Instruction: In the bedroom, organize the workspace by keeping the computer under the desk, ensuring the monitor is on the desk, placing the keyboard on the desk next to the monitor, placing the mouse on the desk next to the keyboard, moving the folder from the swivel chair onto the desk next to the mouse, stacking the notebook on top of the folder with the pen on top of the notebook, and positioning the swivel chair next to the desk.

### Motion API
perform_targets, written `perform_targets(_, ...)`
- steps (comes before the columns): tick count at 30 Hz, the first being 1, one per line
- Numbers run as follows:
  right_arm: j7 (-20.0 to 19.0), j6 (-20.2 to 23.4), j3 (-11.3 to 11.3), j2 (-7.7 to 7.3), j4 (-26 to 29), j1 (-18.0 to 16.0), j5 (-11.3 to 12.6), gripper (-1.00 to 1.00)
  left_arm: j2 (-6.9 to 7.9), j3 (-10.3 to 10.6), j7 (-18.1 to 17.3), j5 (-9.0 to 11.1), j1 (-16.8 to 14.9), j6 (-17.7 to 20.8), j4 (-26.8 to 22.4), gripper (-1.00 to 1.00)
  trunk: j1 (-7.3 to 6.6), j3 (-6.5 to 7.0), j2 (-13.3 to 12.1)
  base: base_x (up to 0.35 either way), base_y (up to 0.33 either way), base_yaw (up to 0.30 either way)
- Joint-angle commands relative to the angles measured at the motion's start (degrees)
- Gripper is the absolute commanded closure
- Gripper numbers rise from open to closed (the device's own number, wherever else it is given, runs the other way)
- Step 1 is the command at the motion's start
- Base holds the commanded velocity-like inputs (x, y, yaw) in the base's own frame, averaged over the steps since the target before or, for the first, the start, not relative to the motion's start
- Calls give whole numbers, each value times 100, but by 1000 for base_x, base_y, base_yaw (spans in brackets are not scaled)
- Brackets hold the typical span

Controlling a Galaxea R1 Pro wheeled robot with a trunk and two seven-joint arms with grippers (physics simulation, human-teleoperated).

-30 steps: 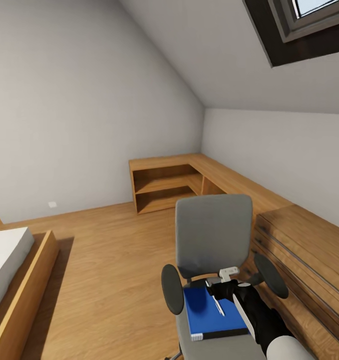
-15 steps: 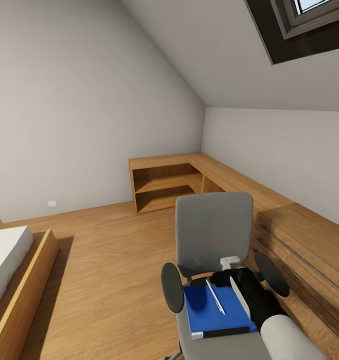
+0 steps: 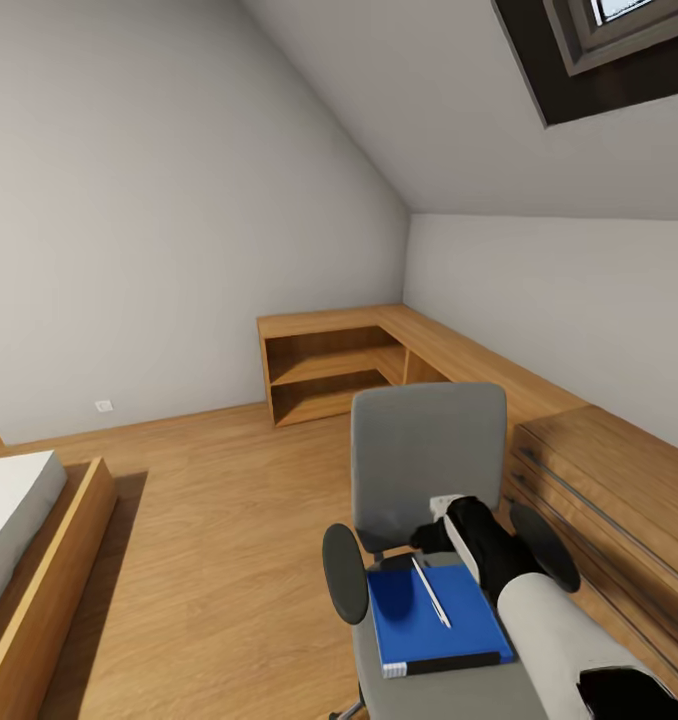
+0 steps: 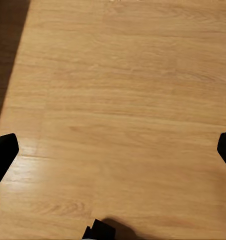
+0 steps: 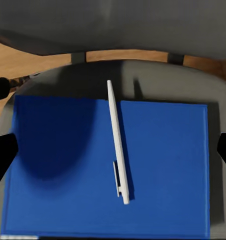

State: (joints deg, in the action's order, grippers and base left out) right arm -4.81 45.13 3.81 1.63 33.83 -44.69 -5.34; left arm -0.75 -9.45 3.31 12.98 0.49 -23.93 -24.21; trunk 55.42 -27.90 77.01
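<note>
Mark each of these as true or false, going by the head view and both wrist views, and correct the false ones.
1. A white pen lies on top of the flat bright blue folder. True.
2. The blue folder rests on the wooden floor beside the bed. False: it lies on the seat of the grey upholstered swivel chair.
3. The right gripper is shut on the pen. False: its fingers stand wide apart at the edges of the right wrist view, and the pen lies free on the folder.
4. The left gripper looks down at bare wooden floor, fingers apart. True.
5. The chair stands next to a low oak chest with long bar handles. True.
</note>
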Motion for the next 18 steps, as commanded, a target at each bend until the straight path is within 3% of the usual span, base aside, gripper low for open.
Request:
perform_targets(1,-48,34,6,14,-66,-39,-58,-100,28,3,1,27,3,13,-68,-100,23,-23,45,0,0,0)
perform_targets(5,-49,45,6,36,-185,-85,-56,-100,76,3,-11,24,3,182,-448,-100,111,-95,205,0,0,0)
perform_targets(10,-54,41,6,39,-334,-98,-55,-100,112,-21,-14,24,3,1497,-1394,-100,133,-113,245,0,0,0)
perform_targets(13,-55,34,0,29,-381,-100,-55,-100,100,-83,-14,22,3,2486,-2071,-100,133,-113,245,0,0,0)
perform_targets(18,-55,32,-9,10,-398,-101,-52,-100,110,-139,-11,20,3,3218,-2894,-100,133,-113,245,0,0,0)
